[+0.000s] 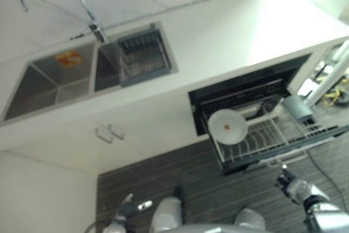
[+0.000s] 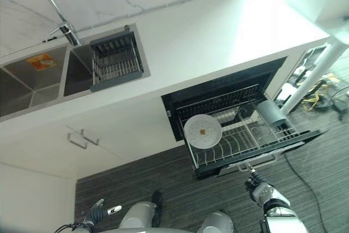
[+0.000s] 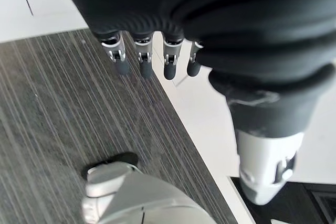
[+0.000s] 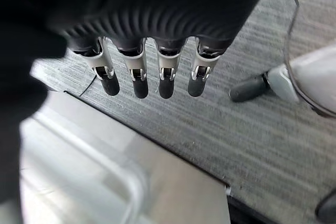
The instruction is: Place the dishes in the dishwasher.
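The dishwasher (image 2: 218,107) is open under the white surface (image 2: 218,42). Its wire rack (image 2: 240,140) is pulled out over the grey striped floor (image 2: 163,184). A round white plate (image 2: 202,131) stands in the rack. It is flat and pale, with a small orange spot in its middle. A grey cup (image 2: 271,113) lies tilted in the rack, on the far side from the plate.

The right hand (image 2: 260,191) hangs low, just in front of the rack's front edge, near its handle (image 2: 256,162). Its fingers (image 4: 139,80) are straight and loose and hold nothing. The plate is up and away from these fingers, not touching them.

The left hand (image 2: 98,213) is low over the floor, well apart from the dishwasher. Its fingers (image 3: 144,59) are straight too, with nothing in them.

A sink (image 2: 32,80) with a tap (image 2: 49,4) is set in the surface, with a dark drain basket (image 2: 115,58) on it.
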### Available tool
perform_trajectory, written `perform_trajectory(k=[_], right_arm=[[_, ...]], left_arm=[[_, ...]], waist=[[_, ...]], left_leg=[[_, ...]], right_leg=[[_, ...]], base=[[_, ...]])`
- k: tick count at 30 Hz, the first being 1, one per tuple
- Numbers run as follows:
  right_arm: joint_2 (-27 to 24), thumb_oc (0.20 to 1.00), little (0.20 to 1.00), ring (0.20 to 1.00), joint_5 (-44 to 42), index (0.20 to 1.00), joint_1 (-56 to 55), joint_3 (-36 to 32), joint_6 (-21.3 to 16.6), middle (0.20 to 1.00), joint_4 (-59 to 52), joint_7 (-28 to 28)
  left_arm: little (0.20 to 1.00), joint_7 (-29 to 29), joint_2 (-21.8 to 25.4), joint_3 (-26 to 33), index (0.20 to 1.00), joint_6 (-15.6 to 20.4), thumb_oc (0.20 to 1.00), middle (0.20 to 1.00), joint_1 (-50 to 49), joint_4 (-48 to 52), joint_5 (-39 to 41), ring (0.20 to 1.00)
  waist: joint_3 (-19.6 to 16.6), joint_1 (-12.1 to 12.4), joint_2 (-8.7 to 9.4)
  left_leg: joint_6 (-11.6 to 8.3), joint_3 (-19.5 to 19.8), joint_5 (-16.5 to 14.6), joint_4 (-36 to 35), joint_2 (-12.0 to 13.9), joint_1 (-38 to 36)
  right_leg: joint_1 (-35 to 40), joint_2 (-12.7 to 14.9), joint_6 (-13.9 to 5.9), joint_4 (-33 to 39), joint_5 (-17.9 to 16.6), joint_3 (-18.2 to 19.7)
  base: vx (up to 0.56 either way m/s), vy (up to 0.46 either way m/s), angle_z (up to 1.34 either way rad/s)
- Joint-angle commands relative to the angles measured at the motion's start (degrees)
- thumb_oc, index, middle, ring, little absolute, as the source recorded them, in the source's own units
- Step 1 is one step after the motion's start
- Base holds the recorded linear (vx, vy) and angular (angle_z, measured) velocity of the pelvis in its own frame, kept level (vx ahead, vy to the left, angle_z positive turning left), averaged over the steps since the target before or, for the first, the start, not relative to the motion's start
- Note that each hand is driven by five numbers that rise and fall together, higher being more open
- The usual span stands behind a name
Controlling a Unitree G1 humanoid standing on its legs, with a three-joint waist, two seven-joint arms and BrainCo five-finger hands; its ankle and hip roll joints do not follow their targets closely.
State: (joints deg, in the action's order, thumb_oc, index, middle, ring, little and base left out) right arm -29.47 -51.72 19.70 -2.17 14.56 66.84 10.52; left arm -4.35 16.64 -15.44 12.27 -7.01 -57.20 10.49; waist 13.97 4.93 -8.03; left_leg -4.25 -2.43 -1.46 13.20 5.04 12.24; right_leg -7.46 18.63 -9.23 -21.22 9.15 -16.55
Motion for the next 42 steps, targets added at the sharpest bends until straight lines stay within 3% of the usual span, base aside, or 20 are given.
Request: perform_trajectory(k=[1,3,6,15,22,31,35,39,42], right_arm=[[-1.3,1.000,1.000,1.000,1.8,1.000,8.9,0.1,0.9,1.000,0.4,0.9],[-6.8,1.000,1.000,1.000,4.2,1.000,16.4,1.2,2.1,1.000,2.1,1.3],[-11.2,1.000,1.000,1.000,6.7,1.000,23.2,2.9,2.9,1.000,2.9,1.4],[-20.6,1.000,1.000,1.000,15.1,1.000,37.7,8.7,5.5,1.000,3.3,0.7],[-30.5,1.000,1.000,1.000,21.3,1.000,56.1,20.1,8.8,1.000,5.3,2.9],[-34.1,1.000,1.000,1.000,18.6,1.000,68.9,28.7,5.9,1.000,6.6,5.0],[-33.2,1.000,1.000,1.000,21.0,1.000,66.8,28.0,5.1,1.000,5.9,1.4],[-31.0,1.000,1.000,1.000,17.0,1.000,58.7,22.4,4.2,1.000,3.7,-4.4],[-22.9,1.000,1.000,1.000,13.8,1.000,43.5,14.1,0.8,1.000,-4.2,-7.4]], left_arm=[[1.000,-0.5,2.5,-1.6,1.000,-0.3,1.000,1.000,2.5,1.7,4.0,1.000],[1.000,-0.9,1.9,-3.3,1.000,-0.1,1.000,1.000,2.1,2.8,5.6,1.000],[1.000,-1.2,1.4,-4.1,1.000,-0.1,1.000,1.000,1.1,4.3,6.4,1.000],[1.000,-1.2,2.1,-5.5,1.000,-1.1,1.000,1.000,-4.1,8.0,5.9,1.000],[1.000,-0.3,4.2,-3.5,1.000,-2.8,1.000,1.000,-7.6,6.7,4.5,1.000],[1.000,1.7,5.2,0.2,1.000,-4.7,1.000,1.000,-9.2,4.0,1.0,1.000],[1.000,3.0,6.8,1.3,1.000,-4.9,1.000,1.000,-8.7,7.1,1.8,1.000],[1.000,5.2,7.8,1.3,1.000,-1.3,1.000,1.000,-8.3,9.7,2.7,1.000],[1.000,7.6,9.2,1.3,1.000,0.4,1.000,1.000,-6.8,12.9,7.2,1.000]], waist=[[1.8,2.3,-0.32],[4.3,3.6,-3.48],[6.4,4.9,-6.20],[8.2,7.8,-10.10],[7.1,10.6,-10.05],[6.7,11.9,-9.48],[7.1,11.8,-8.36],[8.0,11.9,-6.72],[9.7,11.1,-4.78]], left_leg=[[-2.12,0.7,-7.3,4.0,1.2,0.0],[-2.17,1.4,-6.5,4.0,-0.8,3.0],[-2.30,1.3,-5.9,4.0,-2.5,5.4],[-2.46,0.5,-5.1,4.0,-5.2,7.6],[-2.48,1.8,-4.0,4.0,-6.4,8.3],[-2.31,3.5,-3.0,4.0,-6.7,9.7],[-2.49,2.6,-2.8,4.0,-5.6,9.6],[-2.46,2.5,-2.7,4.0,-4.8,9.6],[-2.11,2.2,-2.7,4.0,-3.9,10.0]], right_leg=[[-2.9,2.3,-2.20,4.0,-4.3,3.5],[-5.1,4.4,-2.73,4.0,-5.0,3.4],[-6.8,6.9,-2.94,4.0,-5.9,3.1],[-7.0,10.7,-3.90,4.0,-6.5,1.7],[-5.3,11.0,-4.28,4.0,-6.0,0.5],[-6.6,10.1,-4.51,4.0,-6.3,1.3],[-6.5,9.8,-4.52,4.0,-6.2,1.1],[-6.2,9.1,-4.35,4.0,-6.2,1.0],[-6.7,8.1,-4.17,4.0,-6.6,1.4]], base=[[-0.24,0.258,0.40],[-0.21,0.281,0.31],[-0.09,0.226,0.42],[0.08,0.141,0.36],[0.21,0.027,0.26],[0.11,-0.023,0.07],[0.05,-0.008,-0.03],[0.00,-0.062,-0.07],[-0.07,-0.127,-0.11]])
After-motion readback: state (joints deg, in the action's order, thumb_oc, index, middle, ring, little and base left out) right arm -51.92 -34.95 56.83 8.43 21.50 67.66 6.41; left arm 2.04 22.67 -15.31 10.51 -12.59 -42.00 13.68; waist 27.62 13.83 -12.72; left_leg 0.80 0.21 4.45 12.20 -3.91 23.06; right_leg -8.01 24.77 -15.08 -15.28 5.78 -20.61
